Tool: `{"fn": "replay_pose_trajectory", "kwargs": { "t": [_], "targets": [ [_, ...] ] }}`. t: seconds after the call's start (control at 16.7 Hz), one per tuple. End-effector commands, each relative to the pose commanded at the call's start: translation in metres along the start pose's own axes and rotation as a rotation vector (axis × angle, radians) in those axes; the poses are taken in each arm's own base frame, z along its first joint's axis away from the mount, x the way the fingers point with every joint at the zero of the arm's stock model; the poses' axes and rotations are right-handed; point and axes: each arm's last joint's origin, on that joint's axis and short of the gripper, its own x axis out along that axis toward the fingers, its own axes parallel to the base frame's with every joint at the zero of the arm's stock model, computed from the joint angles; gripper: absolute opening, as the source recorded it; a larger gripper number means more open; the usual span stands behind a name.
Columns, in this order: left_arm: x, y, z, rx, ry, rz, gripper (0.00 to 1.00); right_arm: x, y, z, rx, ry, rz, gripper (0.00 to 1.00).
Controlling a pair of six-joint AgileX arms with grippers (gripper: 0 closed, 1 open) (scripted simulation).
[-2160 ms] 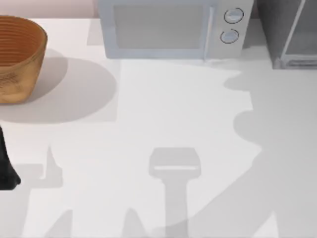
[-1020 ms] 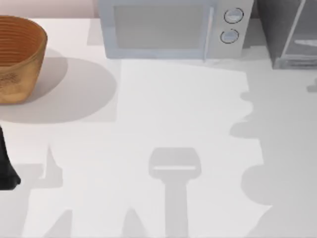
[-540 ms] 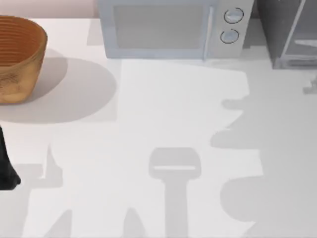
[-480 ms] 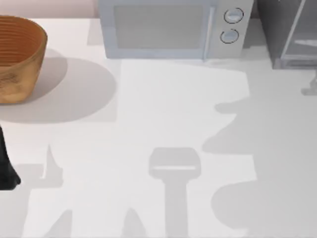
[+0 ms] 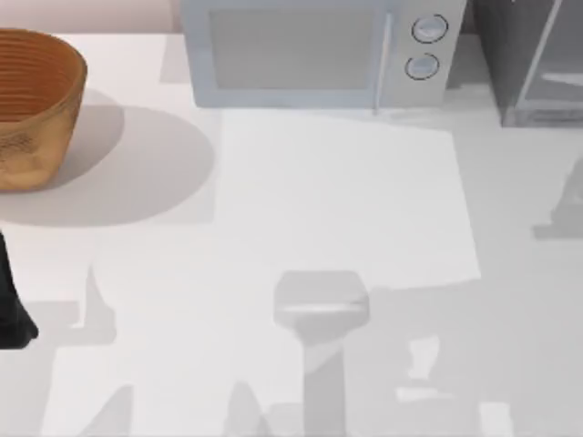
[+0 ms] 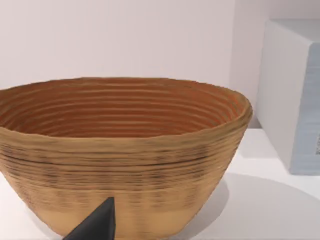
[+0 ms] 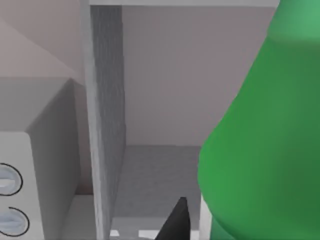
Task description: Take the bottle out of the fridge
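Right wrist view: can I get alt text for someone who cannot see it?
A green bottle looms close to the camera, in front of the open fridge interior with its pale back wall. A dark fingertip pokes in beside it; the microwave knobs sit alongside.

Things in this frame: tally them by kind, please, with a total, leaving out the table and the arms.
Basket: 1
Microwave: 1
Fridge: 1
Bottle: 1, green, close in front of the right wrist camera
Total: 4
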Motion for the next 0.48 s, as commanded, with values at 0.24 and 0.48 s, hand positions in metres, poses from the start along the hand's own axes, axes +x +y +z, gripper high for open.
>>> {"fn": "replay_pose_trajectory", "kwargs": {
  "t": [0.24,0.48],
  "targets": [
    [0.0,0.0,0.0,0.0,0.0,0.0,1.0,-0.057,0.015,-0.022,0.008,0.001,0.002,0.0],
    [0.0,0.0,0.0,0.0,0.0,0.0,1.0,-0.087,0.022,-0.052,0.012,0.002,0.007,0.0]
  ]
}}
